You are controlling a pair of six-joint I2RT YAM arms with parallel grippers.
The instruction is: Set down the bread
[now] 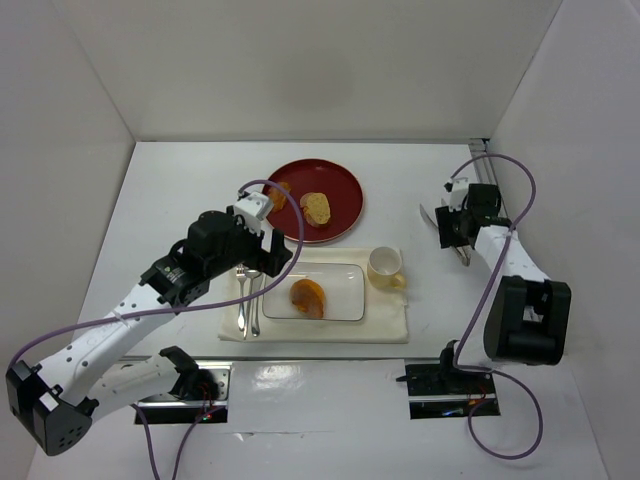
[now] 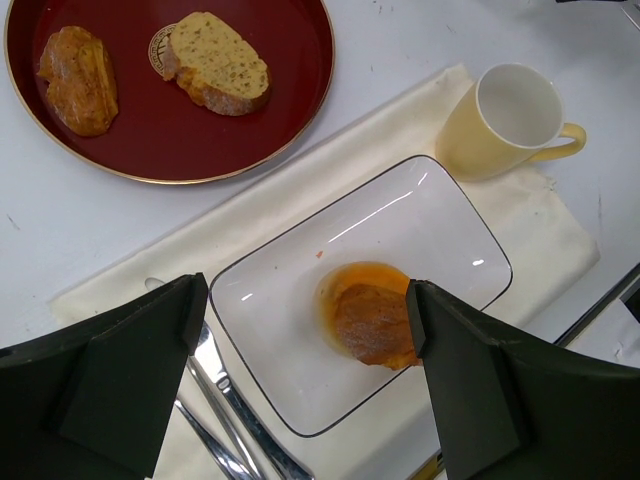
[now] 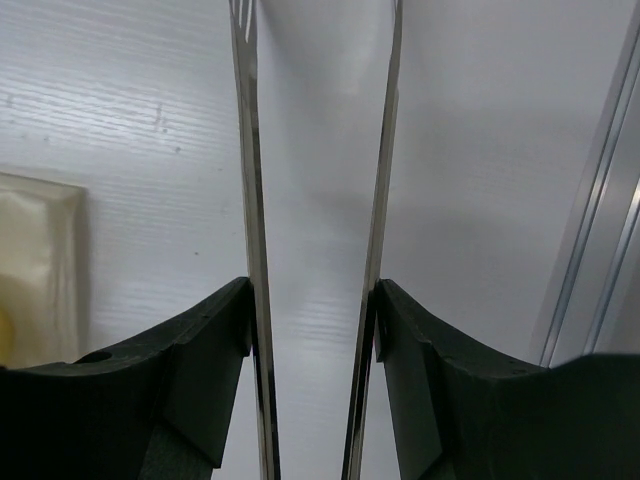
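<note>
— Well, is the left claw (image 2: 305, 300) holding anything?
— No; its fingers are spread wide and bare; the bread (image 2: 372, 322) lies below the gap between them, close to one fingertip, on the white plate (image 2: 430, 215).
— And the right claw (image 3: 312, 300)?
— Two thin metal strips (image 3: 252, 200) run along the insides of its fingers; clenched or slack, I cannot tell.

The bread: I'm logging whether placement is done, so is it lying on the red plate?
No, the bread lies on the white rectangular plate; the red plate holds a beige slice and a brown chunk.
</note>
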